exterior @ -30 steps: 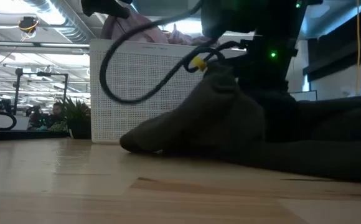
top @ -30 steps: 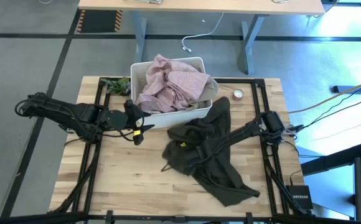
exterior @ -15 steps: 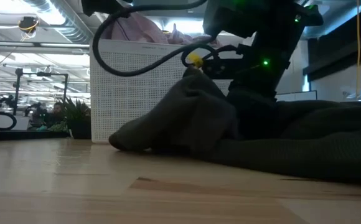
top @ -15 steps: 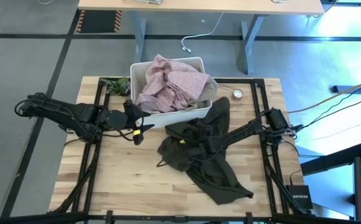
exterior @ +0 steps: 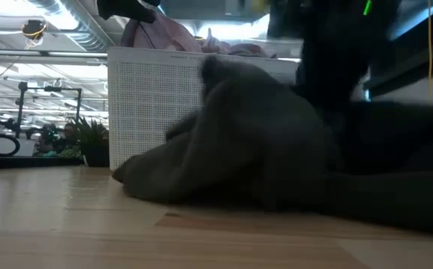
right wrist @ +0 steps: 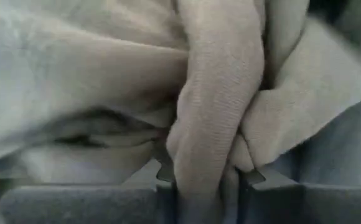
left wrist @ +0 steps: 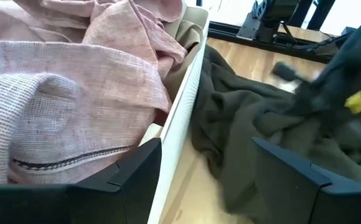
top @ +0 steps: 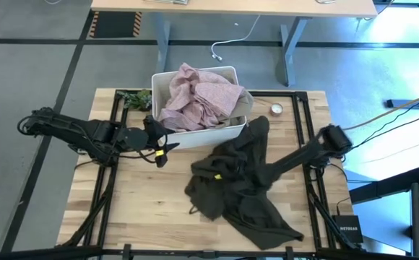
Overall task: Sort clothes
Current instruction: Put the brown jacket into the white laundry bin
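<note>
A dark olive-grey garment (top: 242, 189) lies crumpled on the wooden table, in front of a white bin (top: 227, 130). My right gripper (top: 224, 175) reaches into the garment's middle from the table's right and is shut on the cloth (right wrist: 208, 180). In the bin, a dusty pink garment (top: 195, 94) is heaped over a beige-tan one (top: 243, 102). My left gripper (top: 162, 148) hovers open by the bin's near left corner. Its fingers (left wrist: 137, 177) stand apart beside the bin wall (left wrist: 187, 106) and touch nothing. My right gripper pinches a thick upright fold of the olive-grey garment (right wrist: 213, 124) between its two fingers, with several layers bunched together. The fold rises out of the garment's middle; the spread lower part (top: 267, 224) stays on the table.
A small round roll (top: 276, 110) lies at the far right of the table and a green plant (top: 134, 97) stands left of the bin. Bare wood (top: 130, 209) is at the near left.
My right gripper has shut on the olive-grey garment and risen. The garment's middle has been drawn up and bunched toward the table's near side, while its spread near-right part stays on the table.
</note>
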